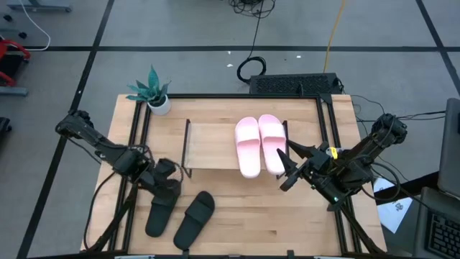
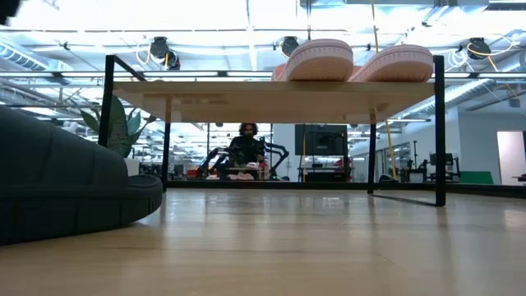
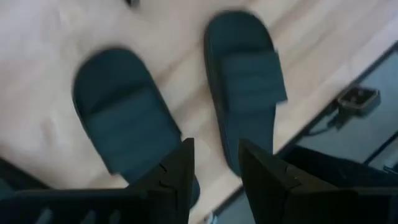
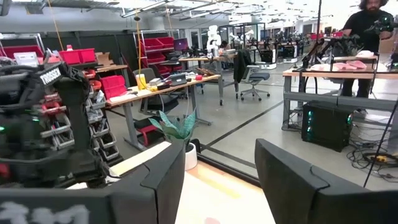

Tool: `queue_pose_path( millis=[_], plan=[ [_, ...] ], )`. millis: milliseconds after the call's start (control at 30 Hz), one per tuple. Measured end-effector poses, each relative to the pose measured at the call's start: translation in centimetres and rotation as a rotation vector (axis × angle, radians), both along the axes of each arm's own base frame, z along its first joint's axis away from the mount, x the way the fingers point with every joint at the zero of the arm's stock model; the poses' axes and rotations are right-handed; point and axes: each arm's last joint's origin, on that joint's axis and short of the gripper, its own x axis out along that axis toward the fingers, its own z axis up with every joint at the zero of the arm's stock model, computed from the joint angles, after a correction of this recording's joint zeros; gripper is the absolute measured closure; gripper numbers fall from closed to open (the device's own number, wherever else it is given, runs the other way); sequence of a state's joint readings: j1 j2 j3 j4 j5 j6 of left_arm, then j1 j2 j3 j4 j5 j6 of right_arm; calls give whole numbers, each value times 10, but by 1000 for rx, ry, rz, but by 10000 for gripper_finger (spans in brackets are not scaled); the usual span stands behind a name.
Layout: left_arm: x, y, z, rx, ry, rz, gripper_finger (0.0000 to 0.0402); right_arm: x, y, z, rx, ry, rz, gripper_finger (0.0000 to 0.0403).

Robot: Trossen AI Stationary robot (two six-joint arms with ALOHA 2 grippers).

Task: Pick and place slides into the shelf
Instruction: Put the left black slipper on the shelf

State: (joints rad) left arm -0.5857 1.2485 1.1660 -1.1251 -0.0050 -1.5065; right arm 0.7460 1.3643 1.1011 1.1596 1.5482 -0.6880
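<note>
Pale pink slides point(image 1: 259, 144); matte black slides point(image 1: 180, 213)

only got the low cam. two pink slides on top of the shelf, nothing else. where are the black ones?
Observer: Both black slides lie on the table in front of the shelf, toward the left arm's side.
Operator: left hand on one?
Observer: No, the left hand is above them, open, holding nothing.
Operator: right hand?
Observer: The right hand is beside the pink slides, open and empty.
</note>
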Motion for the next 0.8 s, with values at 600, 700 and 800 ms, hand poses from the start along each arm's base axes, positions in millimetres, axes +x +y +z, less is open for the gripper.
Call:
queue_pose_path(
  millis=[600, 700, 800],
  plan=[
    [-44, -69, -24, 87, 112, -43, 279, -3, -3, 4, -68, 71, -2, 220],
    [-41, -79, -36, 128, 144, -75, 279, -3, -3, 4, -68, 71, -2, 220],
    [-39, -84, -43, 161, 162, -112, 279, -3, -3, 4, -68, 70, -2, 220]
  ],
)
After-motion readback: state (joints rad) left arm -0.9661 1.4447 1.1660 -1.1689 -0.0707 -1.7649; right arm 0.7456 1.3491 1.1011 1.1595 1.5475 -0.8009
